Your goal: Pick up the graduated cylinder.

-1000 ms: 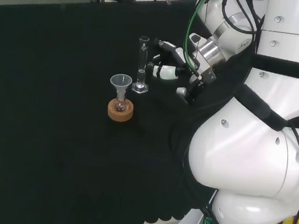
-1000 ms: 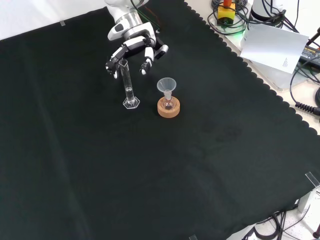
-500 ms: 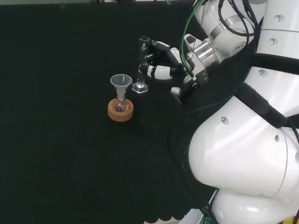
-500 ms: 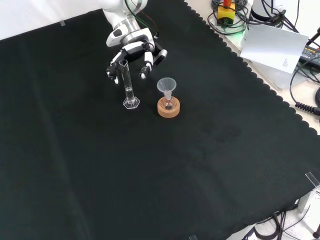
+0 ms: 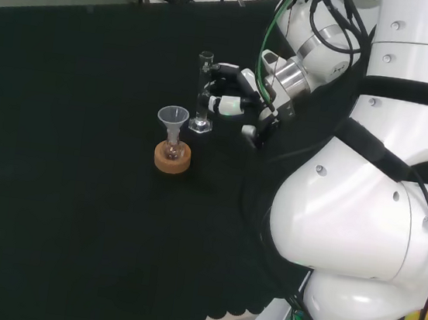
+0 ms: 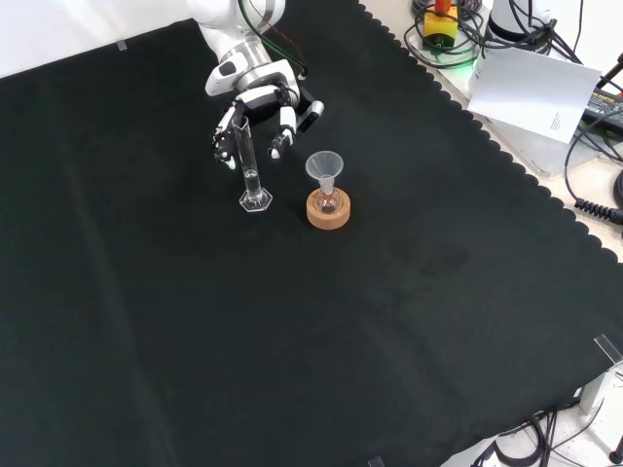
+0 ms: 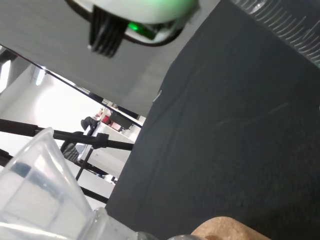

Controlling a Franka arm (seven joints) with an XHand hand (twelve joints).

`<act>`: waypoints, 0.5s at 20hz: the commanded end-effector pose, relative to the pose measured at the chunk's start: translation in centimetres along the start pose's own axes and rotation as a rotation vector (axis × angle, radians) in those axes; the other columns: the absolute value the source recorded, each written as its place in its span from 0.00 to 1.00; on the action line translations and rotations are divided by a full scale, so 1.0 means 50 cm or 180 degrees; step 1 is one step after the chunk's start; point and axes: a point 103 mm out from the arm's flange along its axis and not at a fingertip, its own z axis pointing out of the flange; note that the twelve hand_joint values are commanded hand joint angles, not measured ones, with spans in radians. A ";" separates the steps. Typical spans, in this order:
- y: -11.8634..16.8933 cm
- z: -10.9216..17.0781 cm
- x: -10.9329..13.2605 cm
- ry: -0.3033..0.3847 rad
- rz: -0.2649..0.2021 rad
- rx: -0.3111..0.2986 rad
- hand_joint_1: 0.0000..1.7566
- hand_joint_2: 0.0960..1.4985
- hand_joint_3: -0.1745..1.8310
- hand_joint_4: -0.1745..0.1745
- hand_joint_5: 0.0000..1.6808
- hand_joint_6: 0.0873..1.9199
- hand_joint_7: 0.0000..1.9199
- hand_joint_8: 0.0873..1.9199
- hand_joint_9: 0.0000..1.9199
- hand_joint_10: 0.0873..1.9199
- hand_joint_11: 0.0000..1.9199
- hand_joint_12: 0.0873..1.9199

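The hand (image 6: 255,102), fingers spread open, is reaching around the upright graduated cylinder (image 6: 249,165); a knock could tip it toward the nearby funnel (image 6: 324,167).

Big glossy white links (image 5: 354,224) are joined by black bands, green and black cables (image 5: 282,16) are strung above the black-and-white hand (image 5: 234,92), small screws are dotted around.

A bench draped in black cloth (image 6: 409,321) carries two things near its far edge in the front view: a clear graduated cylinder (image 6: 249,170) standing upright on its base, and just beside it a small flask with a funnel in its neck, resting in a cork ring (image 6: 328,211).
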 end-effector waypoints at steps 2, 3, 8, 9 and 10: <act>0.008 0.004 -0.001 0.0115 -0.0063 -0.0051 0.64 0.38 0.40 0.53 0.37 0.22 0.30 0.27 0.46 0.18 0.30 0.61; 0.009 0.003 -0.001 0.0144 -0.0072 -0.0055 0.64 0.38 0.40 0.53 0.37 0.22 0.30 0.27 0.46 0.17 0.30 0.61; 0.018 0.004 0.003 0.0239 -0.0133 -0.0053 0.64 0.37 0.41 0.52 0.30 0.23 0.29 0.28 0.45 0.17 0.30 0.61; 0.019 0.004 0.004 0.0256 -0.0142 -0.0047 0.64 0.37 0.41 0.51 0.28 0.23 0.29 0.28 0.45 0.17 0.30 0.61; 0.019 0.005 0.004 0.0269 -0.0151 -0.0037 0.64 0.37 0.41 0.51 0.26 0.22 0.29 0.28 0.45 0.17 0.30 0.61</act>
